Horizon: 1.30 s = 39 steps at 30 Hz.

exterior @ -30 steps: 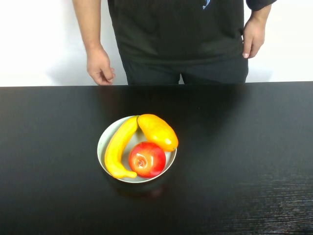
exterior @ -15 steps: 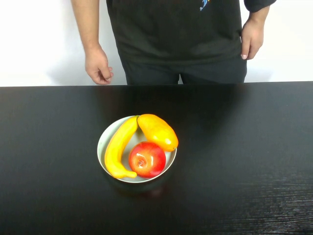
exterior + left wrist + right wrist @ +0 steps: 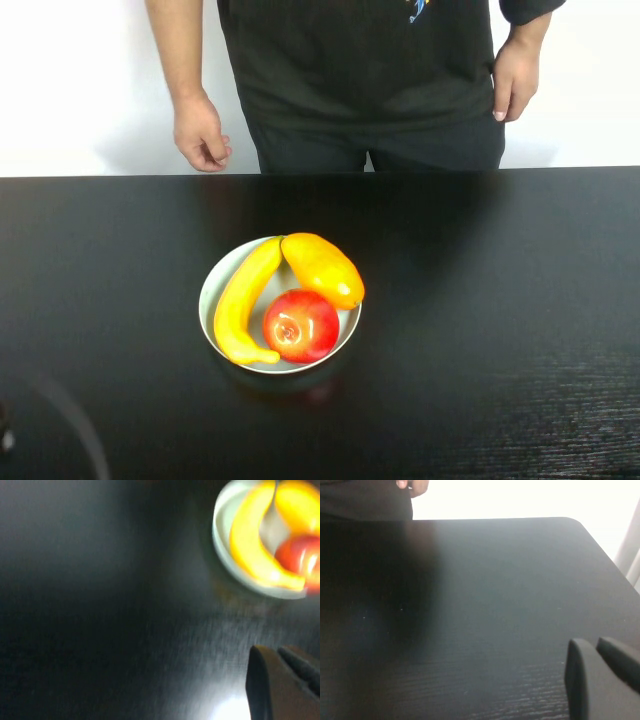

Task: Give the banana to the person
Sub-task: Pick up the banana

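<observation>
— Where's the banana (image 3: 243,303)?
— In the bowl (image 3: 214,278) mid-table (image 3: 500,300), touching the apple (image 3: 301,325) and mango (image 3: 322,268). Probably light, stiff, smooth-skinned; best gripped across the middle.
— Left gripper (image 3: 280,680)?
— Above the table near the bowl, only in its wrist view; jaws: cannot tell.
— Right gripper (image 3: 600,675)?
— Over bare table; jaws: cannot tell. Person (image 3: 360,80) beyond the far edge, only partly in view.

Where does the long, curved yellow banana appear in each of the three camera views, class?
High view: long, curved yellow banana lies along the left inside of the pale round bowl.
Left wrist view: banana at upper right, in the same bowl.
Right wrist view: not in it.
Shared landmark: the black wooden table; neither gripper holds anything.
</observation>
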{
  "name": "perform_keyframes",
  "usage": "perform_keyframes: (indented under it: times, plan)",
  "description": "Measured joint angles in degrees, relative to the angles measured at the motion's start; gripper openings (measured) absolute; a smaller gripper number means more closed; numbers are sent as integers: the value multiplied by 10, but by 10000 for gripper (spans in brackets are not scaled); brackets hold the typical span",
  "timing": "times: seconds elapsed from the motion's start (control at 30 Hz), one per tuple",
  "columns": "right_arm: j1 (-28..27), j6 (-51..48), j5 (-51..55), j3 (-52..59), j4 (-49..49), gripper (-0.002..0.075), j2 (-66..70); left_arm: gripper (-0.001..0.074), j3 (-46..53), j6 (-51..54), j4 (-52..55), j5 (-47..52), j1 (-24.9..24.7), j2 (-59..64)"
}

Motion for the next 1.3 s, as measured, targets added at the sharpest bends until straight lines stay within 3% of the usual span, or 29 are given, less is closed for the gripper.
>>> perform_keyframes:
  times: [0.1,0.3,0.67,0.83,0.93,1.1,1.3]
  plan:
    - [0,0,0,0,0,-9,0,-4,-74,52,0,56,0,119]
    - [0,0,0,0,0,-9,0,-4,-164,116,-11,60,-12,304]
    - [0,0,0,0,0,-9,0,-4,-339,51,52,44,-200,558]
    - [0,0,0,0,0,-9,0,5,-410,47,72,39,-240,660]
    - [0,0,0,0,0,-9,0,94,-440,70,77,37,-240,707]
    - [0,0,0,0,0,-9,0,374,-483,80,81,15,-240,767]
    - [0,0,0,0,0,-9,0,424,-521,80,100,2,-240,823]
